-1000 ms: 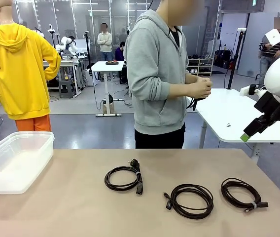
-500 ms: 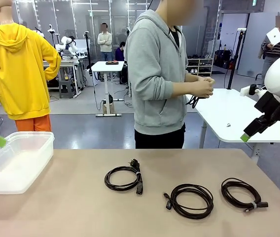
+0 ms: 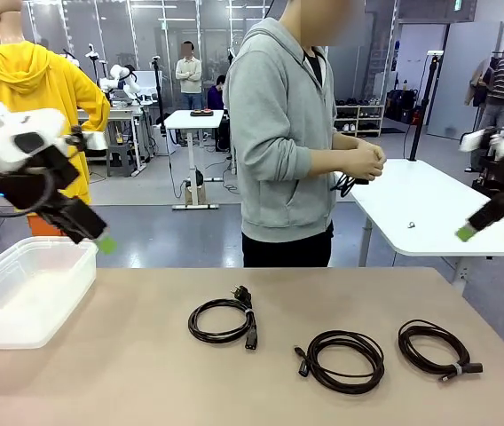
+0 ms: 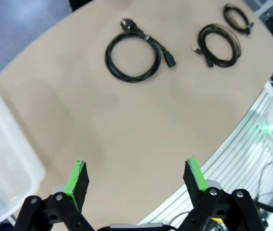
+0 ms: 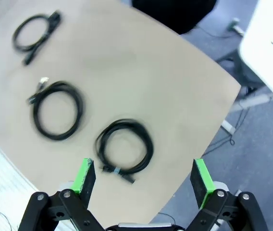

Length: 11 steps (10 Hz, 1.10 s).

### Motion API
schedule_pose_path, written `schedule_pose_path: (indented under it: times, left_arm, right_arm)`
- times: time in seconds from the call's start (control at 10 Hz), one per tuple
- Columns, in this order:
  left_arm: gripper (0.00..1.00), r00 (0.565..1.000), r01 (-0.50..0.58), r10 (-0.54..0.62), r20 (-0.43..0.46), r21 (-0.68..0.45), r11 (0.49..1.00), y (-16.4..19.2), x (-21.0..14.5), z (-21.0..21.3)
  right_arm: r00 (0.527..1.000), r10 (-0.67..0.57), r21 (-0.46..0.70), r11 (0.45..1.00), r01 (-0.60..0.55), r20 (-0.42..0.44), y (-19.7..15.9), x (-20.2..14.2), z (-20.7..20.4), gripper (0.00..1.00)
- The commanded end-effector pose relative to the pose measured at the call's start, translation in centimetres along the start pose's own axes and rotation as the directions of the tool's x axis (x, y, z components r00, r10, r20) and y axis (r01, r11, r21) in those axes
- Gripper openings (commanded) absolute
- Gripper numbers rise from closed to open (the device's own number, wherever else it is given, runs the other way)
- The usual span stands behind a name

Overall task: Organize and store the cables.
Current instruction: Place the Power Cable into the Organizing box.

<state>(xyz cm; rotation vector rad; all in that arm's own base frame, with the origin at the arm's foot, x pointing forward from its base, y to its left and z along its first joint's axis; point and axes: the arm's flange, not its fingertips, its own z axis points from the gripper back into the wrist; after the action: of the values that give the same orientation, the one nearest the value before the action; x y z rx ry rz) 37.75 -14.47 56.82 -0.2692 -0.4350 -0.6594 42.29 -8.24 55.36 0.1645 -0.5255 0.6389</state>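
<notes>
Three cables lie as black coils on the tan table: the left cable (image 3: 223, 319) (image 4: 131, 55) (image 5: 33, 33) with a thick plug, the middle cable (image 3: 345, 359) (image 4: 218, 44) (image 5: 57, 115), and the right cable (image 3: 434, 349) (image 4: 237, 18) (image 5: 125, 147) bound by a pale tie. My left gripper (image 3: 104, 243) (image 4: 135, 177) hangs open above the table's left end, near the box. High off the table's right side, my right gripper (image 3: 467, 232) (image 5: 142, 177) is open too, looking down on the right cable. Neither holds anything.
A clear plastic box (image 3: 30, 293) (image 4: 2, 159) sits at the table's left end. Across the table a person in a grey hoodie (image 3: 283, 133) stands winding another black cord in both hands (image 3: 358, 161). A white table (image 3: 421, 204) is behind on the right.
My left arm has swung in from the left edge and now hangs over the box. My right arm has drawn back toward the right edge. The cables have not moved.
</notes>
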Motion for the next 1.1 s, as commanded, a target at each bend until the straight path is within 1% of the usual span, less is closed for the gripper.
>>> schedule_pose_path:
  times: [0.0,0.1,0.3,0.4,0.5,0.6,0.7,0.8,1.0]
  left_arm:
    - [1.0,0.999,-0.039,0.039,-0.02,0.0,0.999,-0.3,2.5,-1.9]
    - [1.0,0.999,-0.043,0.043,-0.015,-0.013,0.999,-1.0,3.6,-3.1]
    - [1.0,0.996,-0.053,0.053,-0.071,-0.006,0.999,-4.0,6.5,-6.0]
    - [1.0,0.989,-0.095,0.099,-0.11,0.048,0.994,-5.3,8.2,-8.1]
    - [1.0,0.989,-0.093,0.099,-0.107,0.064,0.994,-6.4,10.0,-10.0]
    - [1.0,0.984,-0.1,0.106,-0.145,0.05,0.994,-7.4,11.4,-12.4]
    - [1.0,0.976,-0.13,0.14,-0.166,0.072,0.989,-8.2,12.6,-14.4]
    - [1.0,0.963,-0.176,0.196,-0.185,0.121,0.977,-8.8,13.5,-16.1]
    - [1.0,0.958,-0.182,0.209,-0.197,0.148,0.972,-10.0,14.5,-17.7]
  right_arm:
    - [0.997,0.044,0.136,0.989,-0.051,0.059,0.4,-5.1,3.3,1.0]
    - [0.992,0.09,0.14,0.985,-0.101,0.085,1.1,-6.4,3.9,1.0]
    - [0.983,0.105,0.203,0.97,-0.135,0.151,1.4,-8.6,4.0,1.0]
    - [0.976,0.126,0.189,0.969,-0.16,0.178,1.5,-9.5,4.1,1.0]
    - [0.966,0.166,0.163,0.966,-0.199,0.198,1.9,-10.0,4.0,1.0]
    - [0.948,0.209,0.161,0.954,-0.251,0.24,2.4,-10.4,3.8,1.0]
    - [0.981,0.126,0.182,0.971,-0.153,0.15,1.8,-9.4,4.4,1.0]
    - [0.981,0.126,0.182,0.971,-0.153,0.15,1.8,-9.4,4.4,1.0]
    - [0.981,0.126,0.182,0.971,-0.153,0.15,1.8,-9.4,4.4,1.0]
